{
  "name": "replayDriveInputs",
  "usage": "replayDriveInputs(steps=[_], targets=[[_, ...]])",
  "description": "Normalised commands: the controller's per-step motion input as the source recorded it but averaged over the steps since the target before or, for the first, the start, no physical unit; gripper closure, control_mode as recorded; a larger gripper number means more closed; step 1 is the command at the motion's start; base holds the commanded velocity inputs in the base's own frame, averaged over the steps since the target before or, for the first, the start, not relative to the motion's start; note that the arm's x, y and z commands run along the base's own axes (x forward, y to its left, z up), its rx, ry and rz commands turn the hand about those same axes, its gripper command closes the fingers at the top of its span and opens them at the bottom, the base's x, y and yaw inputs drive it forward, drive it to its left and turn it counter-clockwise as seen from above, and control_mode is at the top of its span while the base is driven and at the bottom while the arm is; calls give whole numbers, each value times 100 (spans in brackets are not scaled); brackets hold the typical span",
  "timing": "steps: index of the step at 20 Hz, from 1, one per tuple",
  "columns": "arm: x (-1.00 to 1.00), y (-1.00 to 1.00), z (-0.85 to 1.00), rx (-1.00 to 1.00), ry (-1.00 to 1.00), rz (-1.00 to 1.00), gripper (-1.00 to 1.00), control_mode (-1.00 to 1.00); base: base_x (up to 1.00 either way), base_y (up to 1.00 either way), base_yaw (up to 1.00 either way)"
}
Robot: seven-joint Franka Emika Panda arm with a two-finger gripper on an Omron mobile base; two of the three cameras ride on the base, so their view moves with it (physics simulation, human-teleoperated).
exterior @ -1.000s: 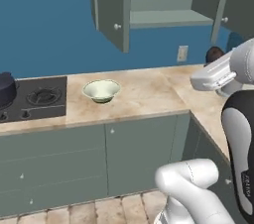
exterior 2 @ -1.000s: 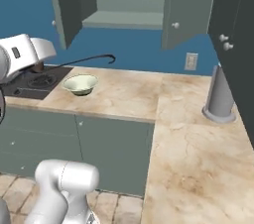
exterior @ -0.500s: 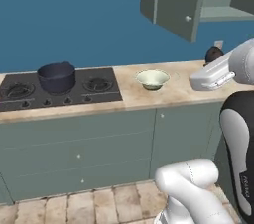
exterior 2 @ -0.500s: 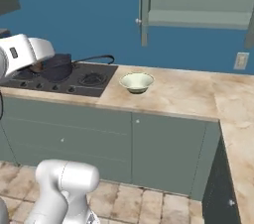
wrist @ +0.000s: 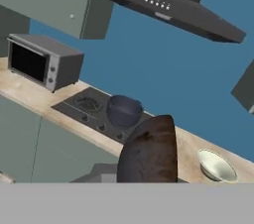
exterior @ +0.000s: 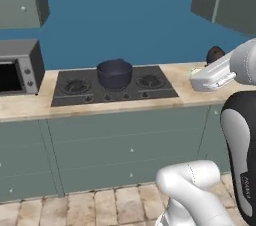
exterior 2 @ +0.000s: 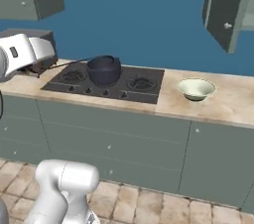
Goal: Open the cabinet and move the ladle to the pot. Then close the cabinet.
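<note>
Ladle (wrist: 149,151) first: its dark rounded cup fills the nearest part of the hand view, right in front of the gripper (exterior: 214,75), whose fingers appear closed on the handle, though the fingers themselves are hidden, so I judge the grip from how the cup rides with the hand. In the left base view the dark cup (exterior: 215,54) pokes up just behind the white hand, to the right of the pot (exterior: 114,73) and above the counter edge.

The whole outlook has shifted since a second ago: then the open cabinet and the pale bowl sat ahead, now the base has driven along and the hob (exterior: 114,88) with the pot on it is square in front. The bowl (exterior 2: 196,88) now sits to the right of the pot on the worktop (exterior 2: 218,105), and a microwave (exterior: 19,66) stands to the pot's left.

Farther off, the cabinet (exterior 2: 225,5) door hangs open, up and right of the pot. That suggests the carry is nearly done; dropping the ladle in and shutting the door remain.
</note>
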Motion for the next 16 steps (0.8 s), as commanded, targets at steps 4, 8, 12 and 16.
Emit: replayDriveInputs(steps=[4,8,12,16], targets=[[0,0,0,0,0,0,100,100,52,84,2],[0,0,0,0,0,0,100,100,81,45,0],[0,0,0,0,0,0,100,100,94,13,0],[0,0,0,0,0,0,100,100,77,0,0]])
